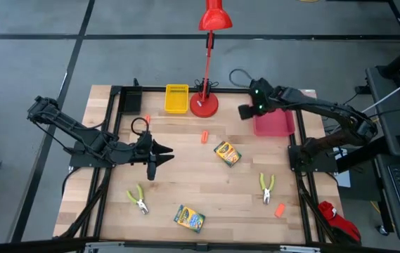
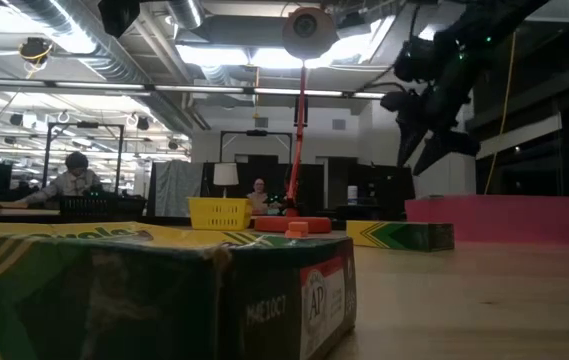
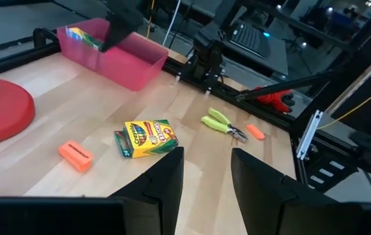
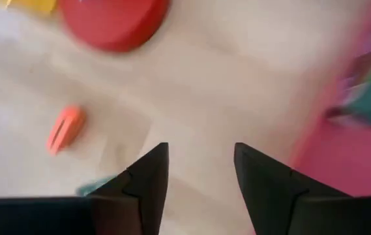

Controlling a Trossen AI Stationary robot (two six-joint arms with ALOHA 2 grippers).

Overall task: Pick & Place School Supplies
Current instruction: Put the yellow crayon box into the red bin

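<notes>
The right end effector is hanging above the table beside the pink tray, fingers spread, gripping nothing. The left end effector is hovering high, fingers parted, empty.

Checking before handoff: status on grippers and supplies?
Right gripper open, empty, beside pink tray. Left gripper open, empty, mid-table. One crayon box in tray; other supplies loose. Nothing blocking.

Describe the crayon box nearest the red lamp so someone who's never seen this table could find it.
Start at the red desk lamp on the table's far edge. Come toward the middle of the wooden table: the yellow-and-green crayon box lies just past a small orange piece. The other box on the table sits at the near edge.
</notes>
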